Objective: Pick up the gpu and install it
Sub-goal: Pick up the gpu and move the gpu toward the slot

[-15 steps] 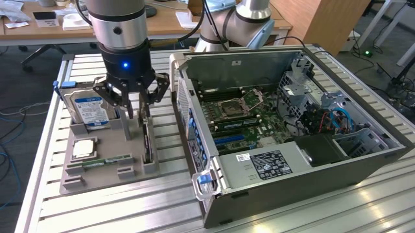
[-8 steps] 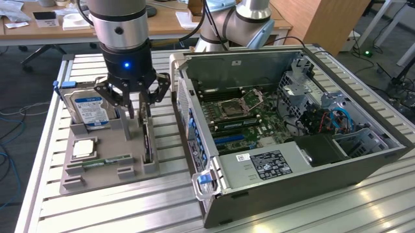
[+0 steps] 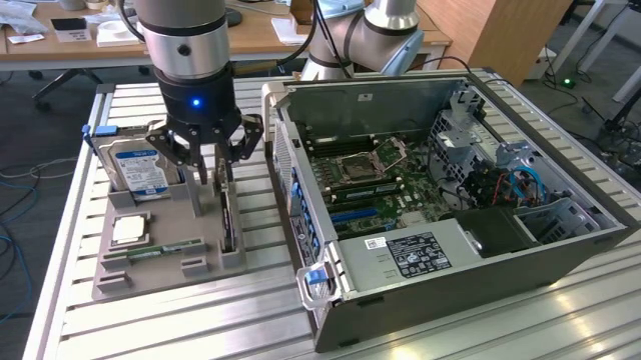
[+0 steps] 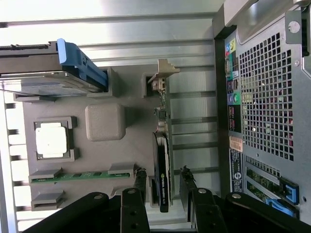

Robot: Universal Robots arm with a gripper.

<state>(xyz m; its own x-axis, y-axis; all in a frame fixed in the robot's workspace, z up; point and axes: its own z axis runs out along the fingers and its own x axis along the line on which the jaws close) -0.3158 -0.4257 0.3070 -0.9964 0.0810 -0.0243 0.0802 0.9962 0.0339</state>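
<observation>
Step in hand: we judge it to be the grasp. The gripper [image 3: 212, 174] hangs over the grey holder tray [image 3: 170, 225], right at the graphics card [image 3: 230, 221].
Where the card is: it stands on its long edge in a slot of the tray, on the side nearest the open computer case [image 3: 421, 300]. It has not been lifted or installed.
Fingers: they are parted. In the wrist view the two fingers [image 4: 140, 180] sit one on each side of the card [image 4: 162, 160] with a gap on both sides, so we see nothing held yet.
Neighbours: the hard drive [image 3: 140, 169] stands in the far slot of the tray. The processor chip [image 3: 130, 229] lies flat and the memory stick [image 3: 150, 251] stands on its long edge, both well apart from the card.
Centring: we would keep the card midway between the fingers, so that both pads meet it together and neither pushes it over in its slot.
Where to pinch: the black fan housing faces one finger. We would want the pads on flat, firm parts rather than on the fan itself.
Alignment: we would hold the fingers square to the board — a skewed pinch could twist the thin card.
Risk: the slot holds the lower edge, so a squeeze off-centre may wedge the card against the slot wall.
Depth: we cannot tell how far below the card's upper edge the fingertips reach.
</observation>
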